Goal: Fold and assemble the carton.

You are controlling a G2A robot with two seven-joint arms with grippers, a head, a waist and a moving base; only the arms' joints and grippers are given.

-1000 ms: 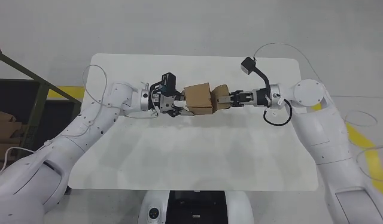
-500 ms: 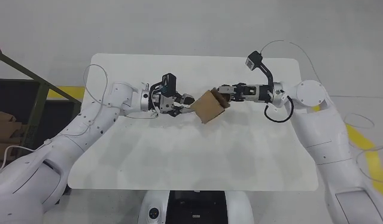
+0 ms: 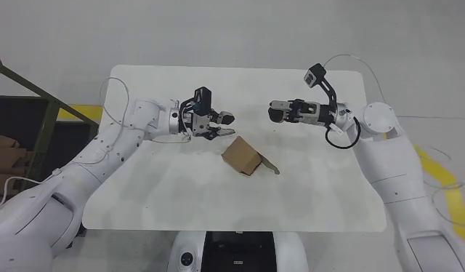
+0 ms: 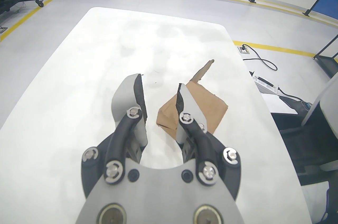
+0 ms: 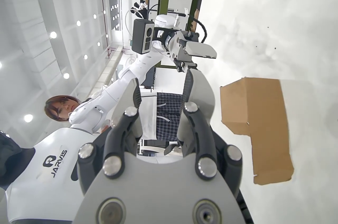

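The brown carton (image 3: 243, 156) lies on the white table (image 3: 145, 192) near its middle, tilted, with one flap (image 3: 269, 166) sticking out toward the right. No gripper touches it. My left gripper (image 3: 226, 124) hangs open above the table, left of and behind the carton; its wrist view shows the carton (image 4: 208, 106) just beyond the spread fingers (image 4: 184, 101). My right gripper (image 3: 273, 112) is open too, held above the table behind and to the right of the carton. In the right wrist view the carton (image 5: 261, 114) lies off to one side of the gripper (image 5: 161, 85), flap flat.
The white table (image 4: 79, 77) is bare around the carton. The other arm's gripper (image 5: 195, 50) faces mine across the gap. A green frame (image 3: 36, 97) stands beyond the table's left edge.
Both grippers held the carton between them in the air a second ago. They let go and drew apart; the carton dropped onto the table toward the front.
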